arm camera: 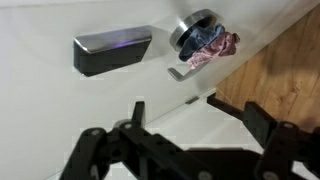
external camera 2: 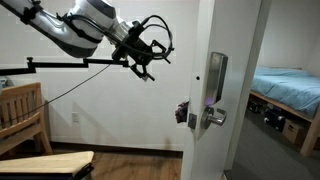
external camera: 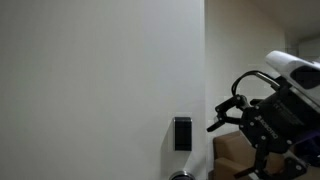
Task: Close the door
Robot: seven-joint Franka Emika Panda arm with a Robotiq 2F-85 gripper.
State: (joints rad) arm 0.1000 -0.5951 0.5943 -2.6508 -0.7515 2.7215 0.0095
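The door [external camera: 100, 80] is a large plain white panel with a black keypad lock [external camera: 182, 133] and a silver handle [external camera: 180, 176] at the bottom edge of the frame. In an exterior view the door [external camera 2: 203, 40] stands open, seen nearly edge-on, with its lock plate [external camera 2: 216, 80] and lever handle [external camera 2: 213, 117]. My gripper [external camera 2: 148, 62] is open and empty in the air beside the door face, apart from it. It also shows in an exterior view [external camera: 225, 112]. In the wrist view the open jaws [arm camera: 195, 115] face the door [arm camera: 60, 20], below the keypad [arm camera: 112, 50] and handle [arm camera: 200, 35].
Through the doorway is a bedroom with a bed [external camera 2: 290, 85] and items on the floor [external camera 2: 275, 120]. A wooden chair [external camera 2: 20, 110] and a wooden tabletop [external camera 2: 50, 162] stand near the arm's base side. A brown upholstered seat [external camera: 235, 155] sits below the gripper. Wood floor [arm camera: 280, 70] lies beyond the door edge.
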